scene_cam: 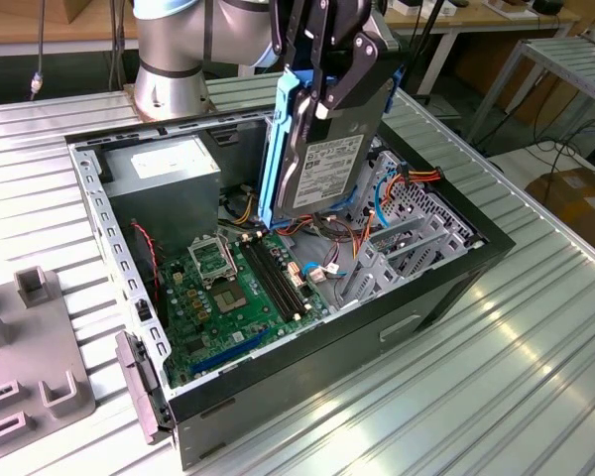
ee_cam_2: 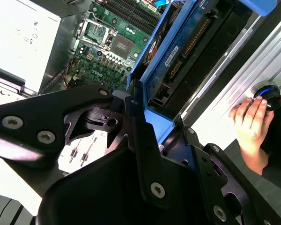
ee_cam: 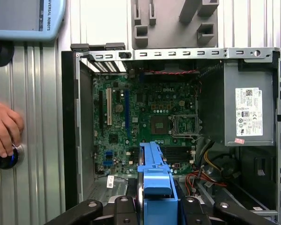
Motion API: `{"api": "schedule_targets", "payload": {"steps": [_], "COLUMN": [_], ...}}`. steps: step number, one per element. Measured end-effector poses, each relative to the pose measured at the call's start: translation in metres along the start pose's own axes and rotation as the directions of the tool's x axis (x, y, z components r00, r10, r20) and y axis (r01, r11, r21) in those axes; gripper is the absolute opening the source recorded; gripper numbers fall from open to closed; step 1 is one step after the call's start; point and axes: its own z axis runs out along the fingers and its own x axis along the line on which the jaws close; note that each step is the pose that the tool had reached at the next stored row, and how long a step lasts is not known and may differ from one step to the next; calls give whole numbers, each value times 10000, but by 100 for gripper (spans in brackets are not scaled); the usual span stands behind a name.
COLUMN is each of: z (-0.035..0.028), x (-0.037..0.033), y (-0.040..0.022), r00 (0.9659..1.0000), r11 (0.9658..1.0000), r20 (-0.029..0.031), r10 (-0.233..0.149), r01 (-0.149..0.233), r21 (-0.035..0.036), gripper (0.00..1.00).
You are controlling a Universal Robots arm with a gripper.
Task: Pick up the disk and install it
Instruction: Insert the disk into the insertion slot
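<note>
The disk (scene_cam: 322,174) hangs upright over the open computer case (scene_cam: 446,288), its dark face with a white label turned toward the exterior view's right, a blue carrier along its edges. My gripper (scene_cam: 329,94) is shut on the disk's upper end from above. In the first wrist view the blue carrier (ee_cam: 154,173) sits between my black fingers (ee_cam: 124,206), above the motherboard (ee_cam: 145,117). In the second wrist view the disk (ee_cam_2: 187,42) shows its underside circuit board, clamped in my gripper (ee_cam_2: 152,136).
Inside the case are a grey power supply box (scene_cam: 164,174) with a white sticker, loose cables (scene_cam: 322,268) and a grey metal drive cage (scene_cam: 407,238). A grey fixture (scene_cam: 30,367) stands on the ribbed table. A person's hand (ee_cam: 2,129) rests on a button beside the case.
</note>
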Motion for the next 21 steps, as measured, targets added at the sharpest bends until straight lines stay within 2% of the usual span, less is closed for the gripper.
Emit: {"api": "schedule_targets", "payload": {"steps": [10,21], "z": [3,10], "x": [3,84], "y": [-3,-16], "r00": [10000,10000], "r11": [10000,10000], "r20": [0,6], "r10": [0,0], "r01": [0,0], "r21": [0,1], "gripper": [37,37]}}
